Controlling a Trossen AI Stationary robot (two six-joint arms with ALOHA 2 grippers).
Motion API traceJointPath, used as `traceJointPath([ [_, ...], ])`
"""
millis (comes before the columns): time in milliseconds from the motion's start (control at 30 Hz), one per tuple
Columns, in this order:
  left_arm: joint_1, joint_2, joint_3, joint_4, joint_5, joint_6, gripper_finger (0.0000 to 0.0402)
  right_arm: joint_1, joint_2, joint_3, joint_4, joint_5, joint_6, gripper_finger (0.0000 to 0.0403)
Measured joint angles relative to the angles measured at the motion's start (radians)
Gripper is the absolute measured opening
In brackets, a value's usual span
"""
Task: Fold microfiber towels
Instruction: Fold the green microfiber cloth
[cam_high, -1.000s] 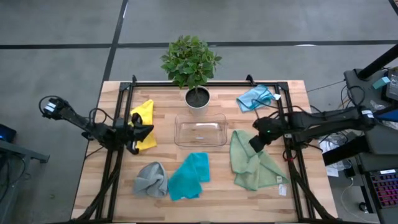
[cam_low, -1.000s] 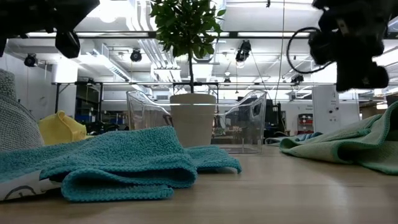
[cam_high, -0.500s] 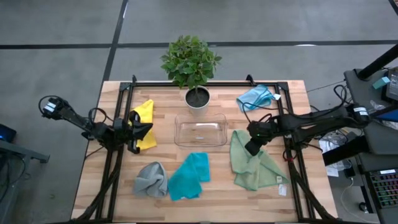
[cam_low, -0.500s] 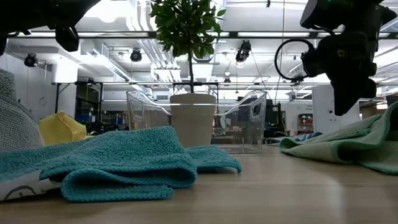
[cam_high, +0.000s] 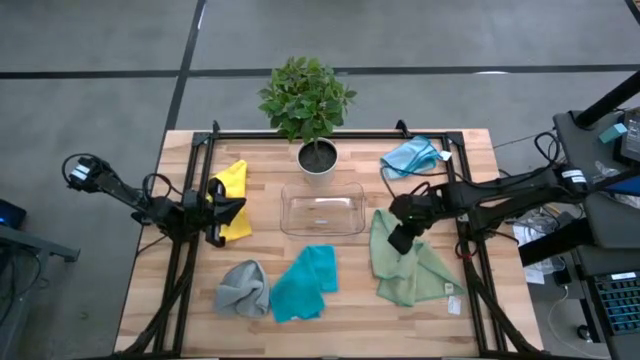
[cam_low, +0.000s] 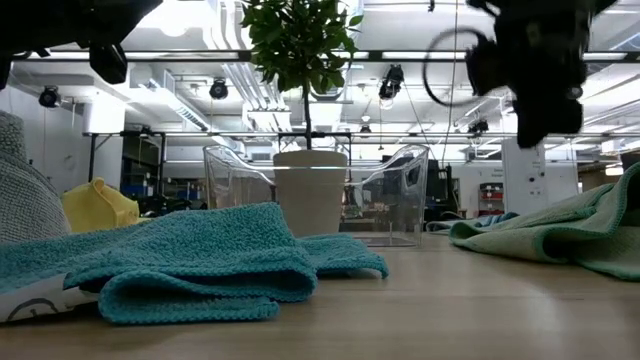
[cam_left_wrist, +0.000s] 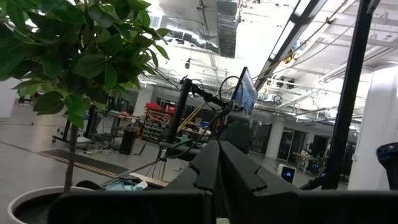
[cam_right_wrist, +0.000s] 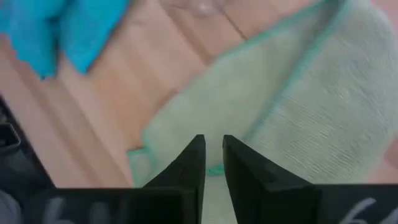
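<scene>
My right gripper (cam_right_wrist: 213, 163) hovers over the crumpled sage green microfiber towel (cam_high: 405, 262) lying on the wooden table's (cam_high: 350, 310) right side, fingers parted a crack and empty. I judge I'm starting on it; next I must catch the edge below me, though it looks blurred. My left gripper (cam_high: 222, 212) waits clenched by the yellow microfiber towel (cam_high: 234, 190).

Overhead and table-level cameras share potted plant (cam_high: 307, 98)

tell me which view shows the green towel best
The high view: the whole green towel lies spread out under the right gripper. The right wrist view shows only part, the low view just its edge; the left wrist view shows none.
</scene>
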Motion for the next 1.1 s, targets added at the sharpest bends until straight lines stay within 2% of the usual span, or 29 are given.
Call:
traceJointPath([
  [167,0.000,-0.001,0.000,0.001,0.000,-0.001,0.0000,0.064,0.106,0.145,-0.212,0.156,-0.146,0.0047],
  [300,0.000,-0.001,0.000,0.001,0.000,-0.006,0.0000,0.072,0.197,0.210,-0.279,0.090,-0.091,0.0061],
  [433,0.000,-0.001,0.000,0.000,0.000,-0.006,0.0000,0.072,0.265,0.236,-0.288,0.079,-0.051,0.0106],
  [633,0.000,-0.002,0.000,0.000,0.000,-0.006,0.0000,0.074,0.325,0.199,-0.304,0.087,0.039,0.0178],
  [767,0.000,0.000,0.000,-0.001,0.000,-0.006,0.0000,0.077,0.331,0.153,-0.261,0.088,0.066,0.0209],
  [933,0.000,-0.002,0.000,0.000,0.000,-0.006,0.0000,0.081,0.324,0.115,-0.185,0.090,0.088,0.0227],
  [1100,0.000,-0.002,0.000,-0.001,-0.002,-0.006,0.0000,0.085,0.326,0.084,-0.150,0.132,0.098,0.0224],
])
